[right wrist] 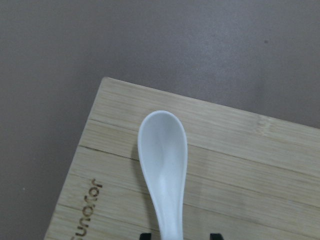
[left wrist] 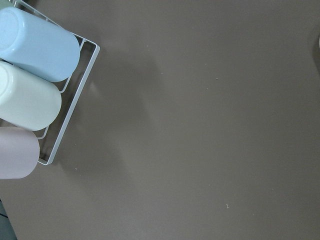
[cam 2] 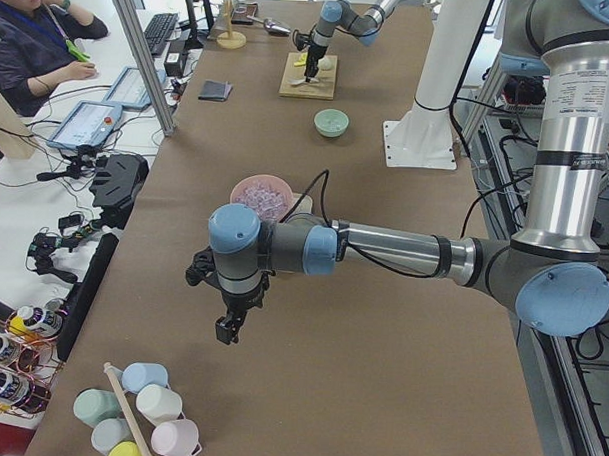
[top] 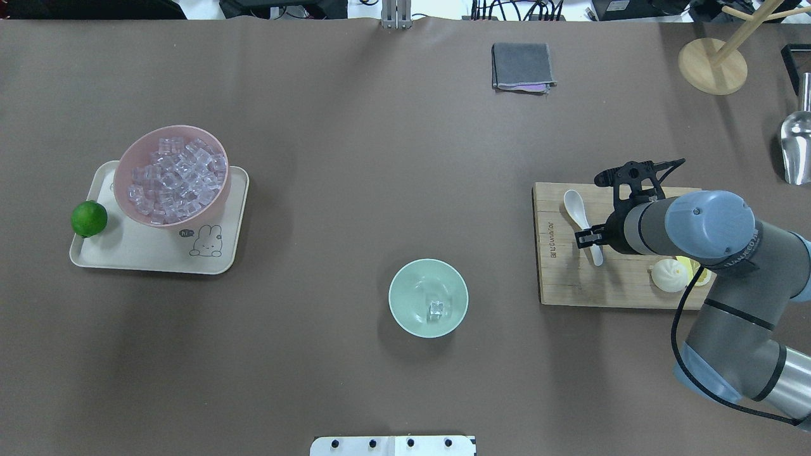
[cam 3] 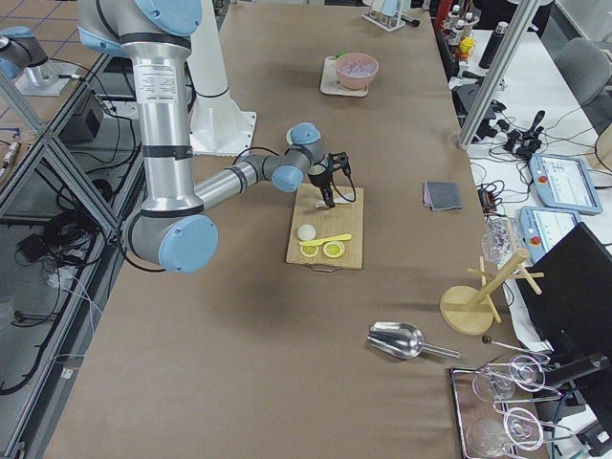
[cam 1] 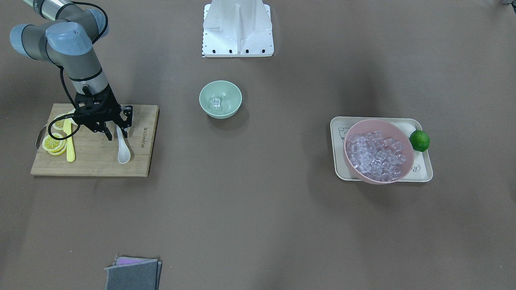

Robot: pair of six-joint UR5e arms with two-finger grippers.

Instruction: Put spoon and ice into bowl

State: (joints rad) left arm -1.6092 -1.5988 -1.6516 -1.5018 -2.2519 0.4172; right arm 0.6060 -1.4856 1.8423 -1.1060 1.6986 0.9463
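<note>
The white spoon (cam 1: 123,152) lies on the wooden cutting board (cam 1: 92,165), scoop toward the grey cloth; it also shows in the overhead view (top: 575,206) and the right wrist view (right wrist: 162,150). My right gripper (cam 1: 117,135) is lowered over the spoon's handle, jaws apart on either side of it, with the fingertips just showing at the bottom edge of the right wrist view. One clear ice cube (cam 1: 217,103) sits inside the mint-green bowl (cam 1: 209,112) at the table's centre. My left gripper (cam 2: 226,330) hangs above bare table far from these things; I cannot tell whether it is open.
A pink bowl (cam 1: 375,121) full of ice cubes stands on a cream tray (cam 1: 421,173) beside a lime (cam 1: 419,140). A yellow knife (cam 1: 69,145) and lemon slices (cam 1: 54,145) share the board. A grey cloth (cam 1: 133,274) lies near the edge. Cups (left wrist: 30,100) lie in a rack.
</note>
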